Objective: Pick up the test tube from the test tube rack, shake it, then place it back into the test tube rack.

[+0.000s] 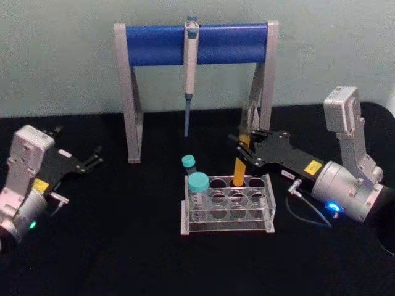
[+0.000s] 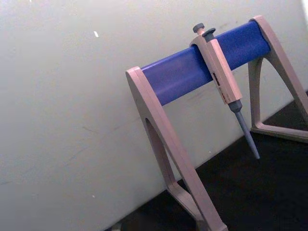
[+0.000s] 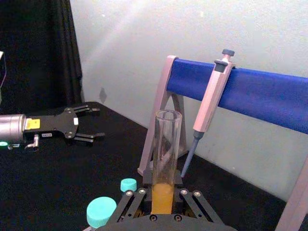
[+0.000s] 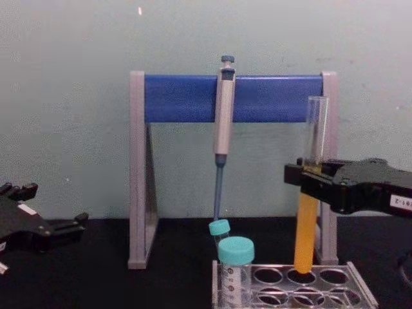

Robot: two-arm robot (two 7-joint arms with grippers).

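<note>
The test tube (image 1: pixel 239 168), clear glass with orange-yellow liquid in its lower half, stands upright with its lower end at a middle hole in the back row of the test tube rack (image 1: pixel 228 229). My right gripper (image 1: pixel 244 152) is shut on the tube around mid-height. In the chest view the right gripper (image 4: pixel 305 181) clamps the test tube (image 4: pixel 309 141) above the rack (image 4: pixel 360 286); I cannot tell how deep its tip sits in the hole. In the right wrist view the tube (image 3: pixel 166 144) rises between the fingers (image 3: pixel 189 203). My left gripper (image 1: pixel 94 159) is held open above the table, far left.
Two teal-capped tubes (image 1: pixel 198 184) (image 1: pixel 189 162) stand at the rack's left end. Behind the rack is a grey-and-blue pipette stand (image 1: pixel 197 43) with a pipette (image 1: pixel 190 68) hanging from it, close behind the held tube. The table (image 1: pixel 123 246) is black.
</note>
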